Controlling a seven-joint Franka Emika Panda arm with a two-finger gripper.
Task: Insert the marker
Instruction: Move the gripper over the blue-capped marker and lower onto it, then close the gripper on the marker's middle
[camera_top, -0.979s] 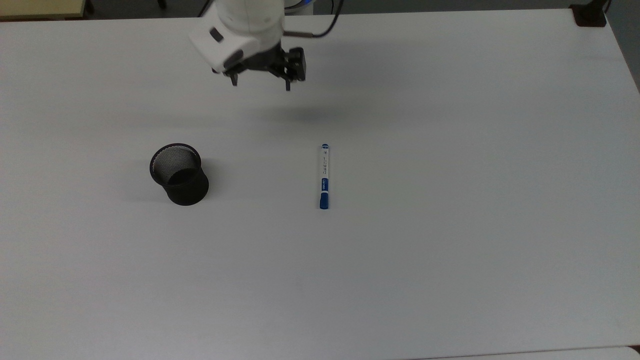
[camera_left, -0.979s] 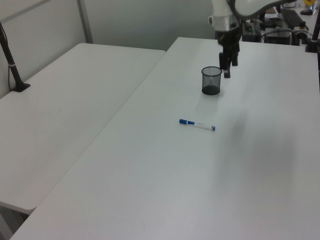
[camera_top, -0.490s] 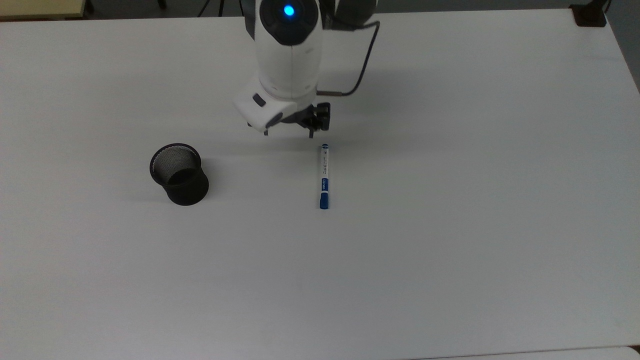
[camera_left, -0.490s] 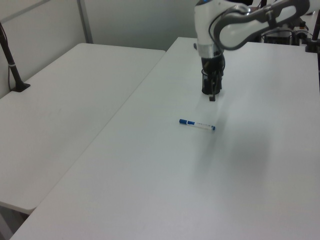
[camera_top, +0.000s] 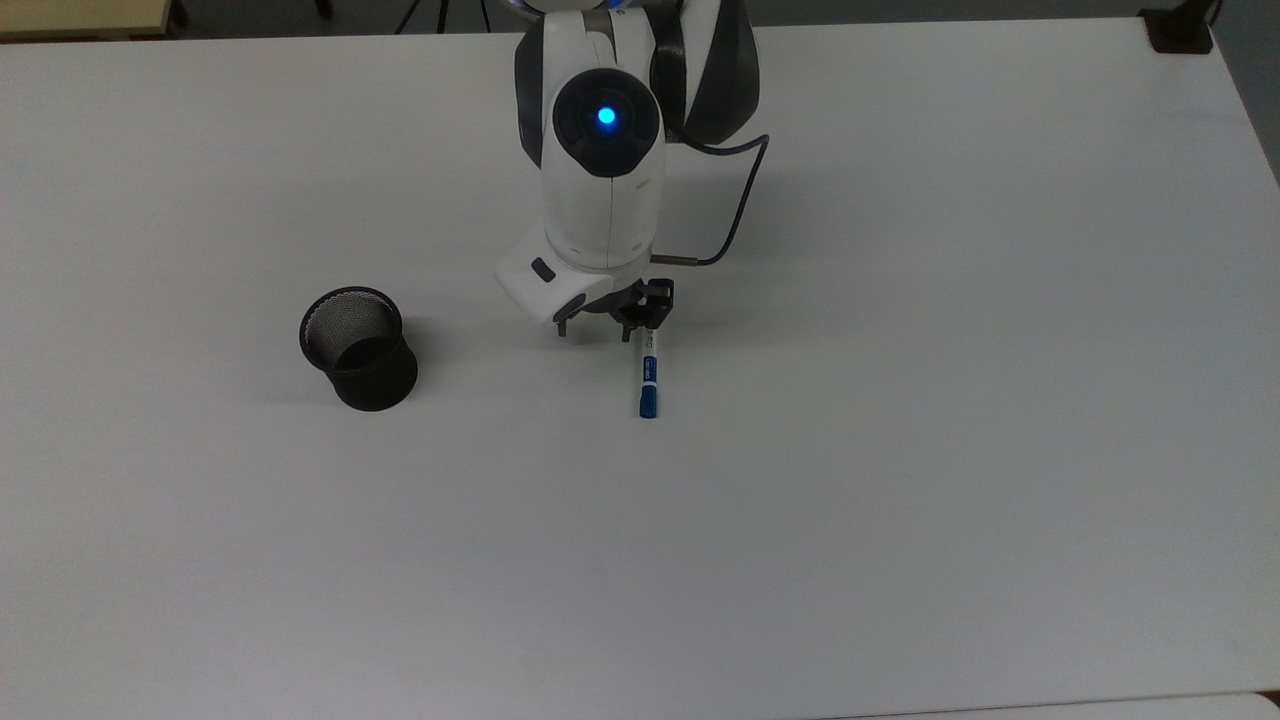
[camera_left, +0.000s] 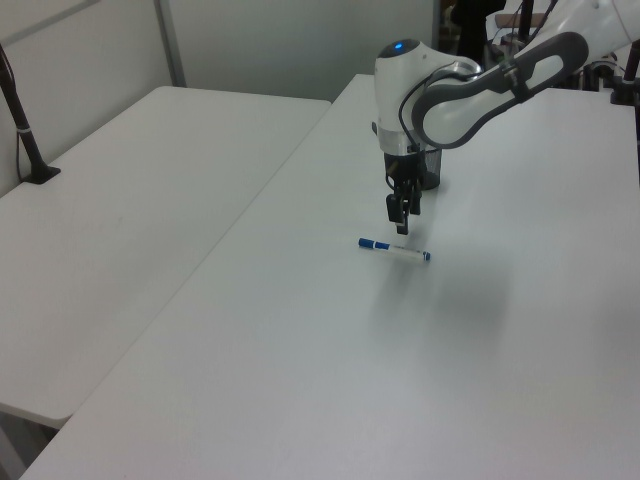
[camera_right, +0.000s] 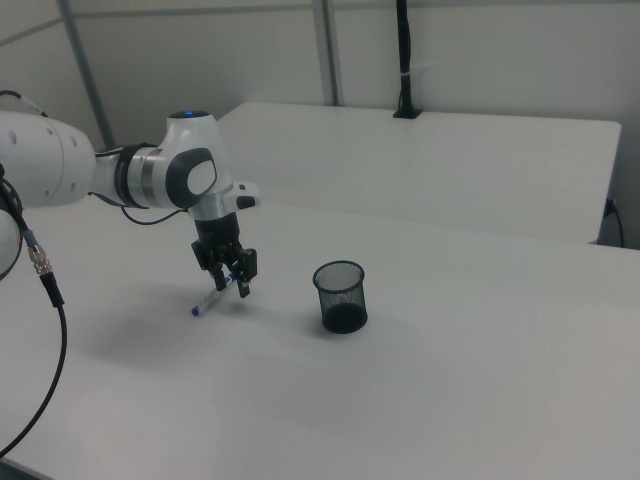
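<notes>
Hovering with its two black fingers spread apart and holding nothing, the black two-finger gripper (camera_top: 597, 331) hangs just above the upper end of the slim white-barrelled marker with the blue cap (camera_top: 648, 381), which lies flat on the smooth white table (camera_top: 900, 450). To the top view's left, well apart, stands the black mesh cup (camera_top: 358, 347), upright, round and open-topped.
</notes>
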